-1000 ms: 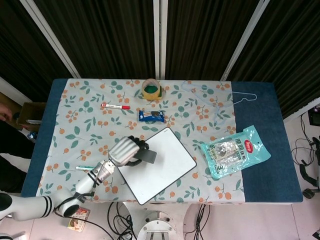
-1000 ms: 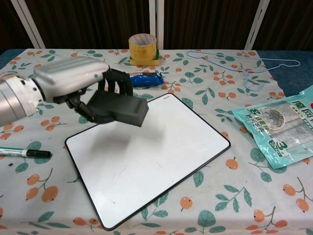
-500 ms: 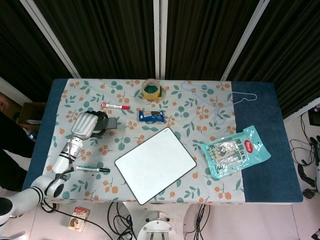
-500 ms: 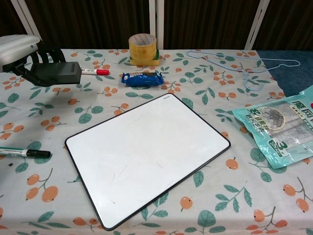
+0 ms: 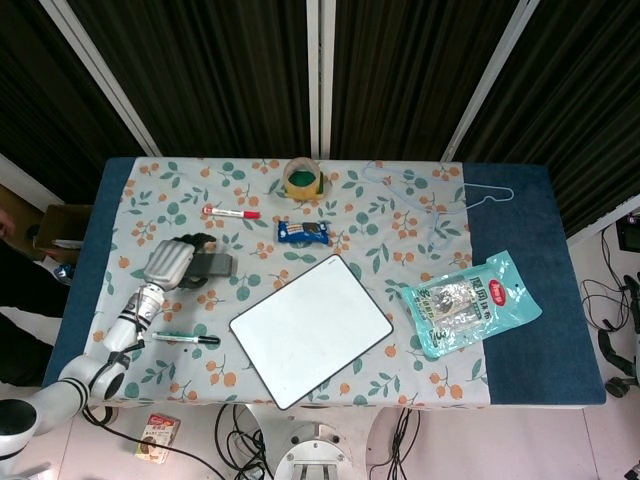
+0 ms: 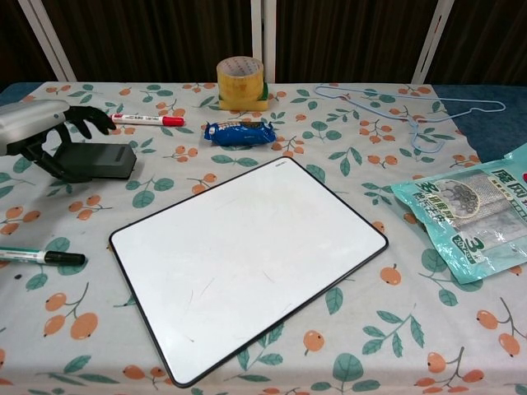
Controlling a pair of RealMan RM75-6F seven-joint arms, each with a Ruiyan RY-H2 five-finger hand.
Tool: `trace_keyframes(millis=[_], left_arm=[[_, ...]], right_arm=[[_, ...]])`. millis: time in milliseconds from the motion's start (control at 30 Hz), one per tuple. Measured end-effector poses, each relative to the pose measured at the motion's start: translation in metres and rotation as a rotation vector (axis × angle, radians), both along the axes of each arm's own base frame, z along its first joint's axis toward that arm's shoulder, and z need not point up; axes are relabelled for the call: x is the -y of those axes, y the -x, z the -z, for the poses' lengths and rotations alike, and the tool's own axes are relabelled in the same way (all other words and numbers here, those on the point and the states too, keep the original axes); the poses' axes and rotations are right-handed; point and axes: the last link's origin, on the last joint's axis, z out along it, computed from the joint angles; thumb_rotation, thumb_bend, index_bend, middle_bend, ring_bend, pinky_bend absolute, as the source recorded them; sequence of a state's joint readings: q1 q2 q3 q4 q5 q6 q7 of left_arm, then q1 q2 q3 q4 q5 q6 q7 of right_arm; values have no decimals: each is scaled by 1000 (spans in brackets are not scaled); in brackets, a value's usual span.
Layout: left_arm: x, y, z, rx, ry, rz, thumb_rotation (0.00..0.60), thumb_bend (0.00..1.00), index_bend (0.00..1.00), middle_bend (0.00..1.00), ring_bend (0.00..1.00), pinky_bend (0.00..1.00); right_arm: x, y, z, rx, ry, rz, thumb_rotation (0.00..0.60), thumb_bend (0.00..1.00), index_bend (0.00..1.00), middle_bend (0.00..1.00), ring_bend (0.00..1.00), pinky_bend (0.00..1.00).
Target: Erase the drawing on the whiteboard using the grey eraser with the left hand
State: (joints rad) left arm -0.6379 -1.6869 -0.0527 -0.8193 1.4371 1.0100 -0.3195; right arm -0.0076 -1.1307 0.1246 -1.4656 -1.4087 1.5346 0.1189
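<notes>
The grey eraser (image 5: 211, 266) (image 6: 92, 160) lies flat on the floral tablecloth, left of the whiteboard (image 5: 310, 330) (image 6: 247, 263). My left hand (image 5: 170, 264) (image 6: 37, 132) is right beside the eraser's left end. Its dark fingers (image 6: 92, 119) are spread above the eraser, with cloth showing in the gap between them. The thumb side is close to the eraser's left edge; I cannot tell whether it touches. The whiteboard is white with only faint thin marks. My right hand appears in neither view.
A green marker (image 5: 185, 339) (image 6: 41, 257) lies near the front left edge. A red marker (image 5: 231, 212) (image 6: 148, 120), a blue packet (image 5: 303, 232) (image 6: 239, 132) and a tape roll (image 5: 305, 178) (image 6: 240, 78) sit behind the board. A wire hanger (image 6: 412, 107) and teal bag (image 6: 465, 216) are to the right.
My left hand carried the eraser off the whiteboard to the left, lowered it onto the cloth, and its fingers have lifted off it.
</notes>
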Motion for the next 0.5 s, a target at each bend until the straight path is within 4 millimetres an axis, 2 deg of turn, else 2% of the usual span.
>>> trace_keyframes(millis=[233,400,467,500], left_arm=[[6,-1,-8,14,-20,40,600,53,51,81,119,248],[18,-6,-27,42,-53,71,599,2,57,81,102,228],[28,-7,-39,50,-77,81,538,0,70,84,98,224],[34,-7,-45,51,-90,83,484,0,79,86,93,221]], right_arm=[[1,-3,5,2,-11,-7,600,283,0,0,0,0],[2,-6,6,-1,-13,-17,600,284,0,0,0,0],[3,-6,7,-5,-19,-17,600,283,0,0,0,0],[3,-6,7,-10,-22,-17,600,283,0,0,0,0]])
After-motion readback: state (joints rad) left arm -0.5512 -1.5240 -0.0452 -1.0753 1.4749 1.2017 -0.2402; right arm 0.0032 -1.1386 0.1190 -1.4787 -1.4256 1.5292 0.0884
